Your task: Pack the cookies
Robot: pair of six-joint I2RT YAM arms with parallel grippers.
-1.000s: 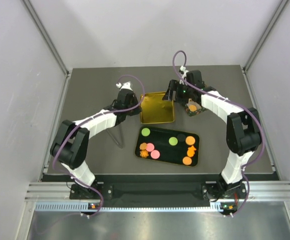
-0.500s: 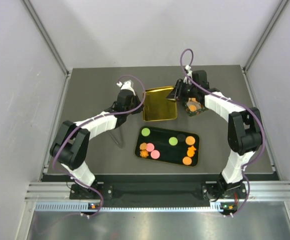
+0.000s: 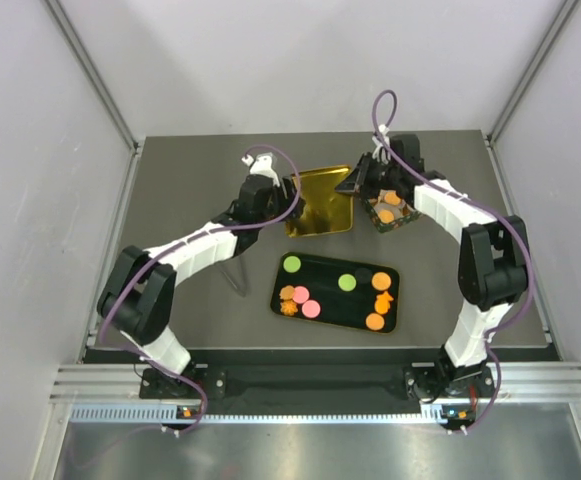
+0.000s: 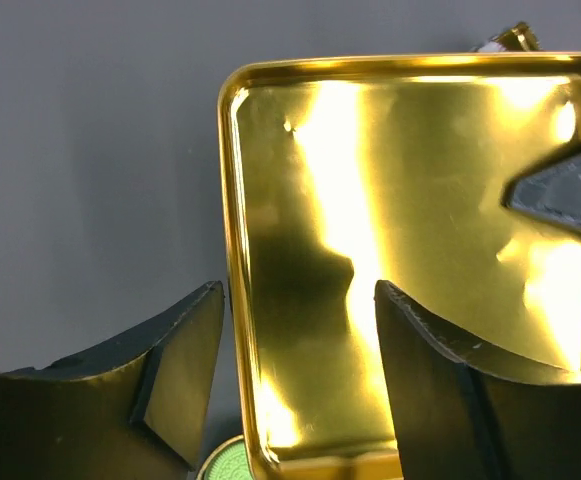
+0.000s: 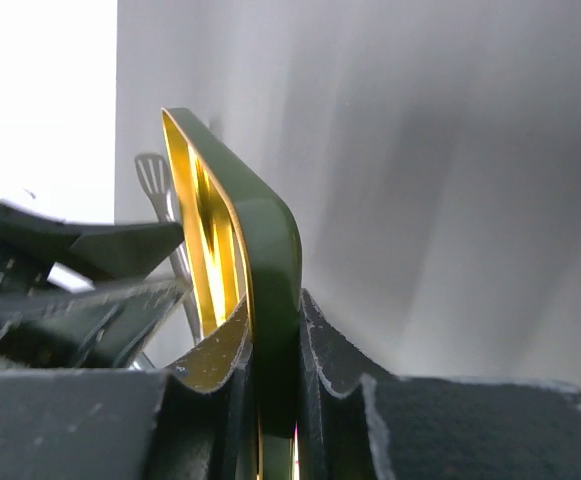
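Dark table (image 3: 190,170): right gripper (image 5: 275,330) clamps gold tray (image 3: 320,205) rim, left gripper (image 4: 300,300) unclenched; cookies (image 3: 346,282) look light, brittle, so pinch edges.

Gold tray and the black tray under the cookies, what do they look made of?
Gold tray: probably thin metal, polished gold inside, mirror-like glare and reflections; outside looks dark green. Black tray: maybe plastic or painted metal, smooth with faint sheen; cannot tell which.

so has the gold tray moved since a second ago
Yes. The gold tray has shifted away from the black tray, toward the far edge, right fingers pinching its rim.
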